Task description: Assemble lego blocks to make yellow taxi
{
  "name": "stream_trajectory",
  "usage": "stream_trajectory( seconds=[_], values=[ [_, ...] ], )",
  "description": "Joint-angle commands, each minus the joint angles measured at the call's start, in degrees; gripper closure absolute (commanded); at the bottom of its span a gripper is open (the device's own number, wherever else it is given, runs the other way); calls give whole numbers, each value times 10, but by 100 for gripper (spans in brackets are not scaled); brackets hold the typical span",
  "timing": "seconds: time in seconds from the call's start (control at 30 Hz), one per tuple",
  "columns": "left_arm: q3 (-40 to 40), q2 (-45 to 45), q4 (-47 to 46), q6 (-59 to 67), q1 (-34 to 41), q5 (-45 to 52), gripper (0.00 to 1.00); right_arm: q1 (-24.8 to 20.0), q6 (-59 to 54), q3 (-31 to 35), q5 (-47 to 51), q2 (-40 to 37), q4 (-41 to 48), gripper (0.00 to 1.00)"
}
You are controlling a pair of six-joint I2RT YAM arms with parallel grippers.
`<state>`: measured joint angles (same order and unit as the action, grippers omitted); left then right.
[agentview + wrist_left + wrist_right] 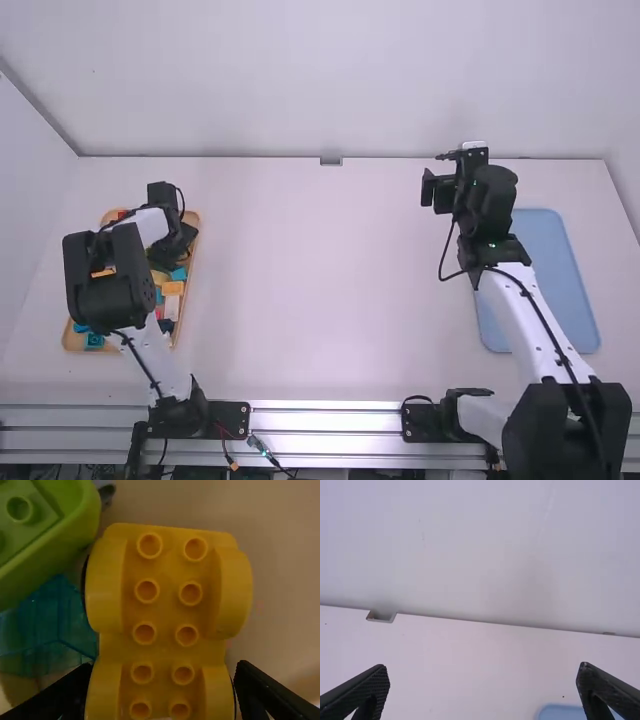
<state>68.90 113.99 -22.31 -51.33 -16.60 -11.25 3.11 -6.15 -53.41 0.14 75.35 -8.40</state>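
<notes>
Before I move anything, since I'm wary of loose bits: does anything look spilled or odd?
Nothing stands out: the blocks lie jumbled inside the tan tray, as far as the left arm lets me see, and the blue tray lies flat.

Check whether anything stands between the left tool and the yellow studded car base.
Nothing visible does: the left tool is open around the yellow studded car base, one finger along each side. The green block and translucent blue block lie to one side of the base, not between.
</notes>
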Motion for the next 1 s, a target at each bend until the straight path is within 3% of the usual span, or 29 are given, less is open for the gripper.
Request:
stream_trajectory(
  seconds=[0.0, 0.17, 0.57, 0.7, 0.87, 0.97],
  values=[
    [-16, 6, 0, 17, -2, -2, 26, 3, 1, -16, -1, 4, -3, 1],
    [-16, 6, 5, 17, -2, -2, 39, 3, 1, -16, -1, 4, -3, 1],
    [13, 5, -18, 24, -2, -4, 43, 3, 1, -16, -1, 4, -5, 1],
    [50, 5, -51, 50, -2, -5, 55, 3, 1, -16, -1, 4, -5, 1],
    [118, 5, -129, 45, 2, -49, 80, 3, 1, -16, -1, 4, -5, 1],
    [160, 5, -180, 45, 2, -54, 80, 3, 1, -16, -1, 4, -6, 1]
  ],
)
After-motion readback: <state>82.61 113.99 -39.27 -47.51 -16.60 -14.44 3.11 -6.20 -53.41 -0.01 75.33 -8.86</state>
